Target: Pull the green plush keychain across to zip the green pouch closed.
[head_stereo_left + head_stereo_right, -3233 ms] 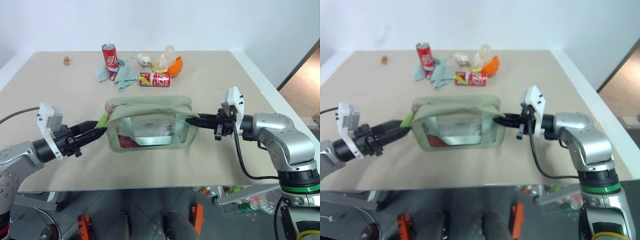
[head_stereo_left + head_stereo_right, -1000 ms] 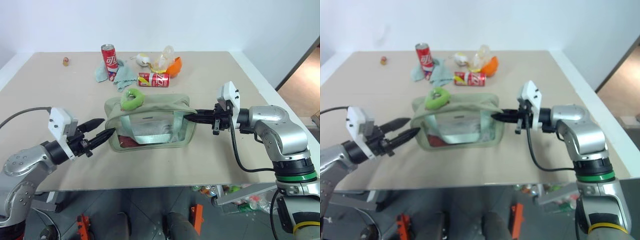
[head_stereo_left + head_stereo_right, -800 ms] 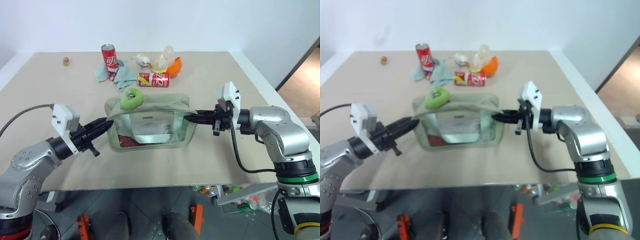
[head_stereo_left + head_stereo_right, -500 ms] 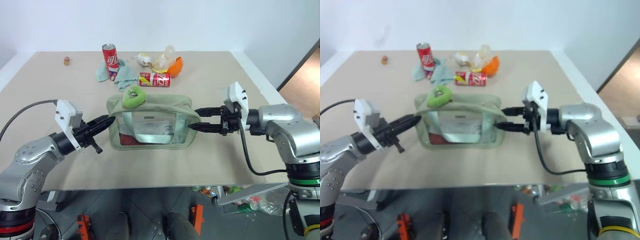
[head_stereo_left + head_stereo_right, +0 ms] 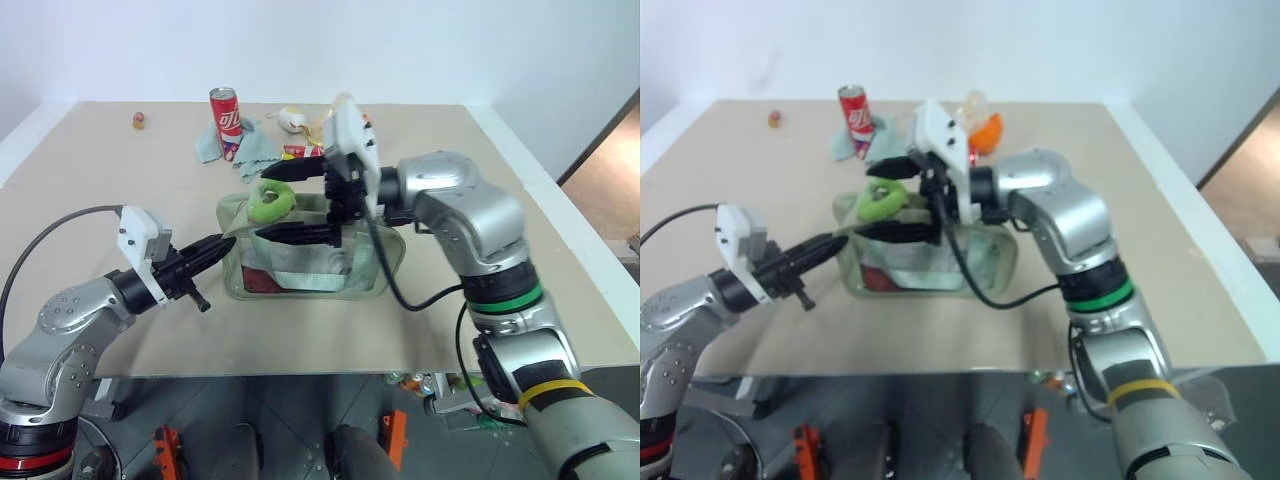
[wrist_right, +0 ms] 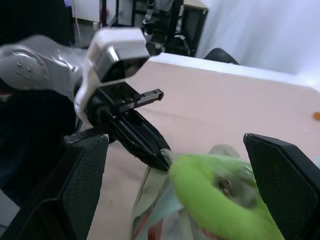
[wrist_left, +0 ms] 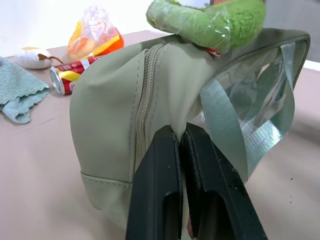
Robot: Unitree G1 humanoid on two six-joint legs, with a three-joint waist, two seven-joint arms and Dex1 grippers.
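Note:
The green pouch (image 5: 330, 262) stands mid-table with its clear window facing me. The green plush keychain (image 5: 276, 199) lies on its top, near the left end. My right gripper (image 5: 261, 206) reaches across the pouch from the right and is open wide, one finger above the plush and one below it. In the right wrist view the plush (image 6: 220, 197) sits between the two spread fingers (image 6: 85, 190). My left gripper (image 5: 228, 243) is shut on the pouch's left end, and the left wrist view shows its fingertips (image 7: 172, 137) pinching the fabric beside the zipper.
At the back stand an upright red can (image 5: 224, 105) and a teal cloth (image 5: 242, 148). An orange object and clear wrapper (image 5: 983, 128) lie behind my right arm. A small brown thing (image 5: 138, 121) sits far left. The table's front edge (image 5: 300, 375) is close.
My right gripper let go of the pouch's right end, opened and swung left and up over the pouch to the plush. My left gripper closed on the pouch's left end.

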